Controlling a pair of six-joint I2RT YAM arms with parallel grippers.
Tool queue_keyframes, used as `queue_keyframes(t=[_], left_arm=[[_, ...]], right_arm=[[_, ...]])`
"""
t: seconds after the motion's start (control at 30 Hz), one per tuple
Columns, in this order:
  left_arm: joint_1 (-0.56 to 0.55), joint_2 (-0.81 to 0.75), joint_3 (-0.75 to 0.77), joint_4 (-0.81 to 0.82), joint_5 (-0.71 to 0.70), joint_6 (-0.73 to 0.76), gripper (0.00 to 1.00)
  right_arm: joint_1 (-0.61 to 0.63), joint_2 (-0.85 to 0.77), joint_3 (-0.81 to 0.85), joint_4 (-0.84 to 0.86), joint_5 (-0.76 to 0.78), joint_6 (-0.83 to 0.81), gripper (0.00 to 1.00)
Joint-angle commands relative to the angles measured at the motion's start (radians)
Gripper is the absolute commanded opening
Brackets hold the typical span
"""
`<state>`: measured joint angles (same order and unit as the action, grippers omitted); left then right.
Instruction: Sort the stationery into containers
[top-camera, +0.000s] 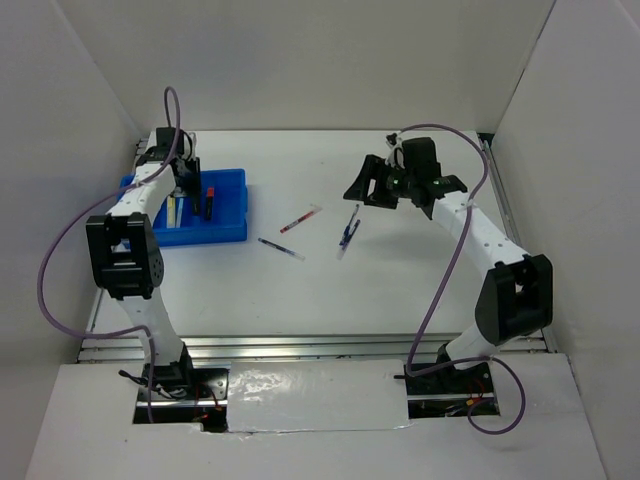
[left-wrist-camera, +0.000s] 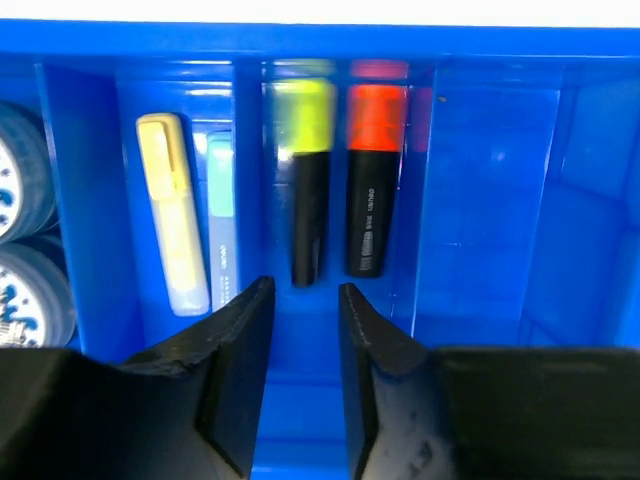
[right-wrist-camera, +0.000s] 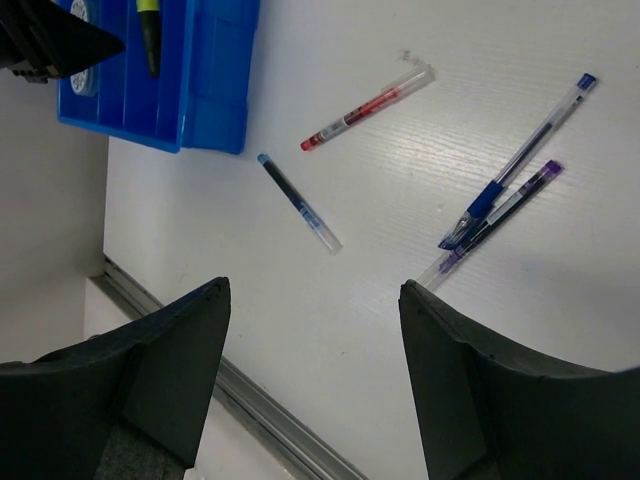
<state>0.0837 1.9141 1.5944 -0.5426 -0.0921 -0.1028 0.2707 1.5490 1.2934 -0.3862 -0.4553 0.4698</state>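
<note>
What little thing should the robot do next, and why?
Probably lower the right gripper toward the lone dark blue pen. Its jaws are open and empty. That pen lies by itself on the table, just ahead of them, and is not yet in the blue tray. The left gripper hangs empty over the tray.

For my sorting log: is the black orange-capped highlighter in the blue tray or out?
In. The black orange-capped highlighter lies in a narrow compartment of the bright blue plastic tray.

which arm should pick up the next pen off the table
Right. The right gripper hangs open close to the purple pen; the left gripper is over the tray, far from every loose pen.
</note>
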Motion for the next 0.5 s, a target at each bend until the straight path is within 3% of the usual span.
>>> queue_keyframes(t=[0.0, 0.23, 0.37, 0.47], left_arm=[[0.005, 0.028, 0.038, -0.013, 0.025, 0.015, 0.46], [0.017, -0.001, 0.035, 0.003, 0.083, 0.026, 0.46], [-0.022, -0.153, -0.043, 0.059, 0.317, 0.187, 0.45], [-0.074, -0.223, -0.073, 0.047, 0.379, 0.296, 0.49]], right_arm=[[0.012, 0.010, 0.001, -0.017, 0.006, -0.023, 0.75], [0.012, 0.028, 0.012, -0.026, -0.005, -0.028, 0.74], [0.015, 0.028, -0.005, -0.031, -0.019, -0.072, 0.72], [0.033, 0.037, 0.003, -0.065, -0.037, -0.165, 0.67]])
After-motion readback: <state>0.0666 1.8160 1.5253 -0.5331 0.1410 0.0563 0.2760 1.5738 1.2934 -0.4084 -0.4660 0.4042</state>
